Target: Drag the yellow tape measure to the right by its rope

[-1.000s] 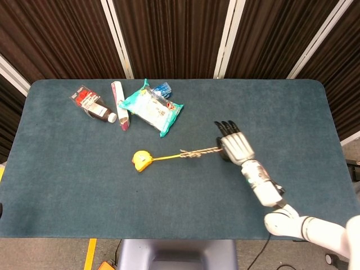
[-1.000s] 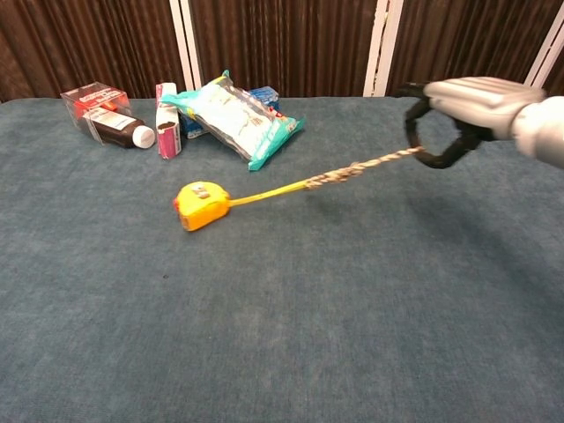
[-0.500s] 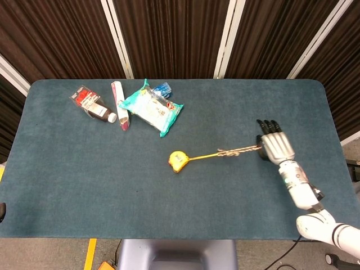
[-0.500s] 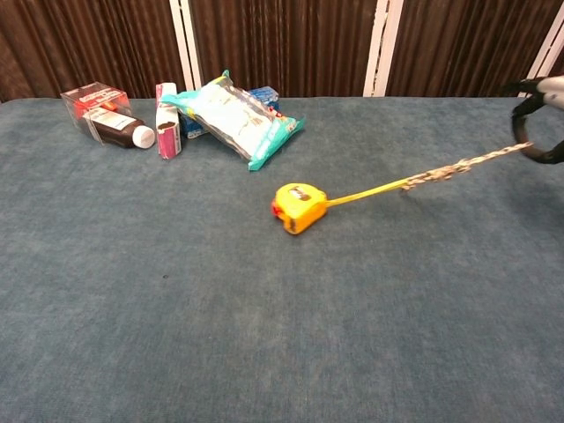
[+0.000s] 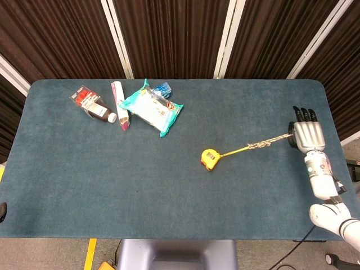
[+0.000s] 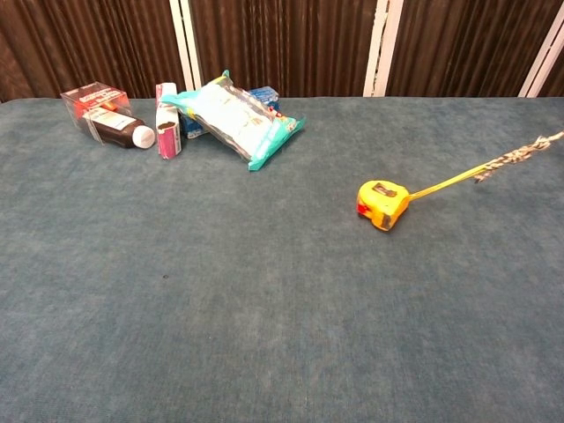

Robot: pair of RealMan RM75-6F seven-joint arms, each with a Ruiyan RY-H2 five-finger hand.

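The yellow tape measure (image 5: 209, 159) lies on the blue table, right of centre; the chest view shows the tape measure (image 6: 382, 203) too. A taut yellow strap and braided rope (image 5: 264, 144) run from it up to the right. My right hand (image 5: 306, 136) holds the rope's end near the table's right edge, fingers pointing ahead past it. In the chest view the rope (image 6: 520, 158) leaves the frame at the right and the hand is out of sight. Only the tip of my left hand appears, at the head view's left edge.
At the back left lie a dark bottle (image 5: 100, 112), a red-labelled box (image 5: 83, 97), a white and pink tube (image 5: 120, 104) and a teal packet (image 5: 152, 108) over a blue item (image 5: 162, 89). The table's right edge (image 5: 336, 132) is close to my right hand.
My right hand has pulled the rope steadily rightward, leaving the chest view. The tape measure slid with it from left of centre to right of centre.
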